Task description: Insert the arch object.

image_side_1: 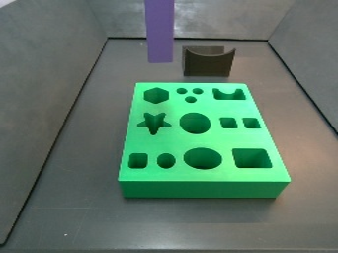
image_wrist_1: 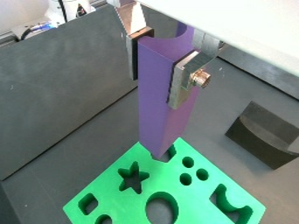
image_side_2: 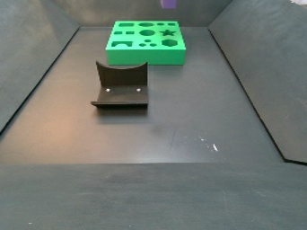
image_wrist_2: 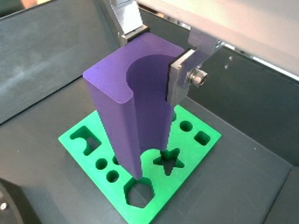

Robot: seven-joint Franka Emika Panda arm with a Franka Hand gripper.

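Observation:
My gripper (image_wrist_1: 162, 70) is shut on a tall purple bar (image_wrist_1: 162, 105) with a semicircular groove down one side, so its cross-section is an arch. This is the arch object. It also shows in the wrist view (image_wrist_2: 135, 114). It hangs upright over the green board (image_wrist_1: 105, 188), near the hexagon hole, and does not touch it. In both side views only the bar (image_side_1: 158, 30) (image_side_2: 170, 4) shows; the gripper is out of view. The board's arch hole (image_side_1: 230, 94) is at its far right corner. No small olive-brown block shows.
The fixture (image_side_2: 120, 85), dark with a curved top edge, stands on the grey floor apart from the green board (image_side_2: 144, 56); it also shows behind the board (image_side_1: 208, 61) and in a wrist view (image_wrist_1: 267, 131). Sloping dark walls enclose the floor.

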